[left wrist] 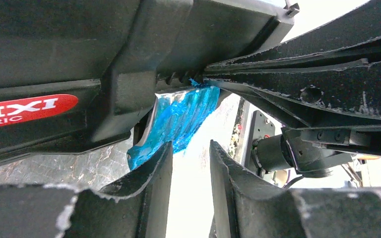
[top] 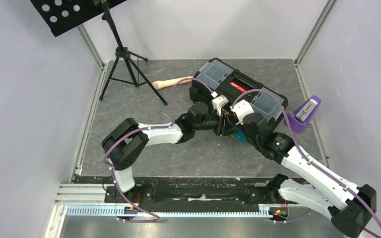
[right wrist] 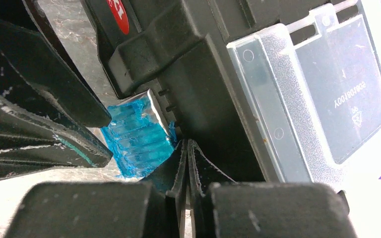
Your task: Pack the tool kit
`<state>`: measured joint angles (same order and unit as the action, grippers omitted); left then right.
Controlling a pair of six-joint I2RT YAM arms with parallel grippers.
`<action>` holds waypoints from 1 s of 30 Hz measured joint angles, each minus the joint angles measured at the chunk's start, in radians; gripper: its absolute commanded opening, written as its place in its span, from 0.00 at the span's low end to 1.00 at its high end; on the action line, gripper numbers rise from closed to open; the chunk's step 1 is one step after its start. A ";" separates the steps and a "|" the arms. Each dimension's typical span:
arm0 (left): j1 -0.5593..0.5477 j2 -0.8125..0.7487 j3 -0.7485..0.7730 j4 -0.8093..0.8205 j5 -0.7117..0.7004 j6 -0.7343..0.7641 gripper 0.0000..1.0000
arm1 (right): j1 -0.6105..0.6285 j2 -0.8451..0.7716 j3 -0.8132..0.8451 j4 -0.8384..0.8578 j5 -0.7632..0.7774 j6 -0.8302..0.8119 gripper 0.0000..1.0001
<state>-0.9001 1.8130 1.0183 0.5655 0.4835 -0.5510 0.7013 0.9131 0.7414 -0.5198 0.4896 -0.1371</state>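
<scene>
The black toolbox (top: 238,91) lies at the back middle of the table, with two clear-lidded compartments (top: 216,72) and a red-labelled handle (top: 238,85). Both grippers meet at its near side by a blue latch (top: 238,134). My left gripper (left wrist: 191,148) is open with nothing between its fingers, and its left fingertip sits just under the blue latch (left wrist: 178,119). My right gripper (right wrist: 186,144) is shut, with its tips against the box wall right beside the latch (right wrist: 139,136). The pliers and screwdrivers are out of view.
A beige cylindrical handle (top: 166,83) lies left of the toolbox. A purple stapler-like object (top: 305,115) sits at its right end. A black tripod (top: 124,59) with a perforated stand top (top: 64,12) stands at the back left. Walls enclose three sides.
</scene>
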 measured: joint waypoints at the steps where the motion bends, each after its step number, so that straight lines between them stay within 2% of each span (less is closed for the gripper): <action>1: 0.000 0.000 0.000 -0.002 -0.004 0.000 0.40 | -0.008 -0.002 -0.003 0.005 -0.009 0.004 0.04; 8: 0.000 0.000 0.007 -0.020 -0.021 -0.016 0.40 | -0.033 -0.020 -0.020 0.025 -0.049 0.009 0.07; 13: 0.000 -0.003 0.008 -0.037 -0.040 -0.030 0.40 | -0.045 -0.043 -0.014 0.021 -0.099 0.012 0.20; 18: 0.000 -0.041 0.010 -0.104 -0.069 -0.025 0.44 | -0.047 -0.048 0.073 -0.056 -0.190 0.010 0.33; 20: 0.000 -0.081 0.027 -0.182 -0.090 0.001 0.49 | -0.047 -0.052 0.109 -0.067 -0.225 0.010 0.43; 22: 0.000 -0.124 0.064 -0.269 -0.113 0.041 0.55 | -0.047 -0.067 0.121 -0.069 -0.258 0.011 0.63; 25: 0.007 -0.194 0.179 -0.435 -0.172 0.132 0.61 | -0.047 -0.099 0.117 -0.082 -0.301 0.008 0.84; 26: 0.011 -0.209 0.233 -0.489 -0.195 0.167 0.62 | -0.047 -0.111 0.111 -0.083 -0.307 0.008 0.87; 28: 0.023 -0.219 0.338 -0.564 -0.229 0.225 0.62 | -0.047 -0.137 0.093 -0.082 -0.317 -0.008 0.86; 30: 0.043 -0.204 0.474 -0.644 -0.261 0.282 0.60 | -0.047 -0.151 0.073 -0.083 -0.327 -0.025 0.76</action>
<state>-0.8566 1.6089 1.4921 -0.0784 0.2222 -0.2687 0.6544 0.7616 0.8146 -0.6025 0.1627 -0.1623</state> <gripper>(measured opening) 0.621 0.859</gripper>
